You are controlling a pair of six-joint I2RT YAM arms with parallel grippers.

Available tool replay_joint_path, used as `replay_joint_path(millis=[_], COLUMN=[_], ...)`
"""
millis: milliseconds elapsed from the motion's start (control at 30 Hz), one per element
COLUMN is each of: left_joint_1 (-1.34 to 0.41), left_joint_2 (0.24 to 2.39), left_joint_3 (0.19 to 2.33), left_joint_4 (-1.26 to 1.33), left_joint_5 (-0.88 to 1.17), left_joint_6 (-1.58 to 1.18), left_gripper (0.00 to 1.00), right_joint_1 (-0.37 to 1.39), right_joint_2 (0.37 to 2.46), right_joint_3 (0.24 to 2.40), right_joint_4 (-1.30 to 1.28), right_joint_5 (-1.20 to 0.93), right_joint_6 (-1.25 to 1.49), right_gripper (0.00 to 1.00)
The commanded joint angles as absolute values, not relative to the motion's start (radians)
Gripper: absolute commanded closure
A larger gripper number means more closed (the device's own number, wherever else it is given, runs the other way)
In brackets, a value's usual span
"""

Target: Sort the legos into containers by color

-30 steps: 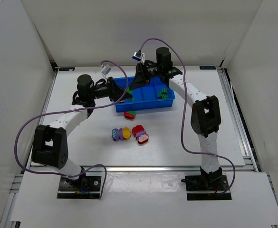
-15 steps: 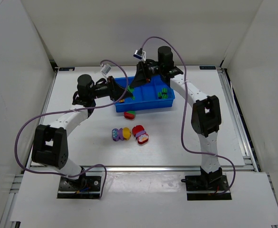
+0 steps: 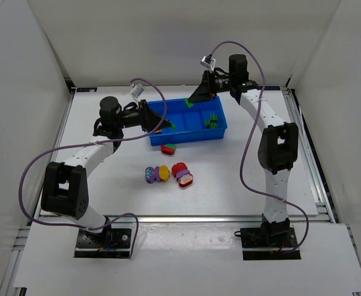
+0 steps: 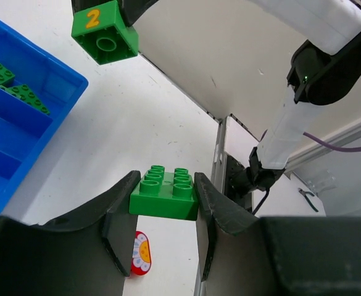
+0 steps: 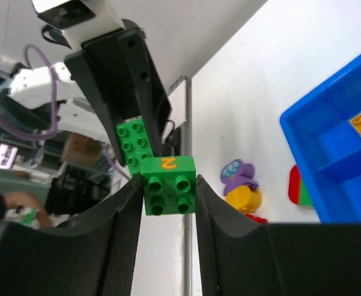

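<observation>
My left hand (image 4: 166,185) grips one green brick (image 4: 165,198) and my right hand (image 5: 168,182) the green "2" brick (image 5: 169,192), both held up beside the blue tray (image 4: 50,92), presumably to join the greens (image 3: 211,121) (lying at its right end).

Left gripper (image 4: 165,192) and right gripper (image 5: 168,185), both clamped, face each other.
</observation>
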State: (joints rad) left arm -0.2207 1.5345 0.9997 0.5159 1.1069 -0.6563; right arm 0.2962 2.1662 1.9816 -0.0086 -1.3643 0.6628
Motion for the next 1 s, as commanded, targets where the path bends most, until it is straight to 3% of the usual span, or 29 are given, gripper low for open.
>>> replay_joint_path(millis=[0,100,267,467,733,767,800,967], left_joint_1=[-0.206,-0.196,-0.190,-0.186,-0.198,-0.199,-0.198,-0.199], left_joint_2=[1.517,1.508,1.511,1.551,1.649,1.658,1.683,1.746], left_joint_3=[1.014,1.055,1.170,1.299,1.434,1.443,1.469,1.558], left_joint_4=[0.503,0.401,0.168,0.009,-0.106,-0.109,-0.123,-0.137], left_joint_5=[1.097,1.054,0.956,0.861,0.805,0.804,0.801,0.799], left_joint_6=[-0.621,-0.539,-0.373,-0.272,-0.235,-0.233,-0.233,-0.239], left_gripper=[0.71,0.71,0.71,0.71,0.71,0.71,0.71,0.71], right_joint_1=[0.263,0.226,0.218,0.219,0.229,0.229,0.227,0.229], right_joint_2=[2.128,2.120,2.051,2.057,2.071,2.074,2.083,2.074], right_joint_3=[2.069,2.085,1.907,1.835,1.779,1.782,1.787,1.761], right_joint_4=[-0.433,-0.696,-0.717,-0.652,-0.551,-0.545,-0.545,-0.481], right_joint_5=[-1.306,-1.124,-0.812,-0.566,-0.402,-0.379,-0.365,-0.363], right_joint_6=[0.282,-0.048,-0.291,-0.360,-0.394,-0.393,-0.390,-0.382], right_gripper=[0.95,0.95,0.95,0.95,0.91,0.88,0.77,0.45])
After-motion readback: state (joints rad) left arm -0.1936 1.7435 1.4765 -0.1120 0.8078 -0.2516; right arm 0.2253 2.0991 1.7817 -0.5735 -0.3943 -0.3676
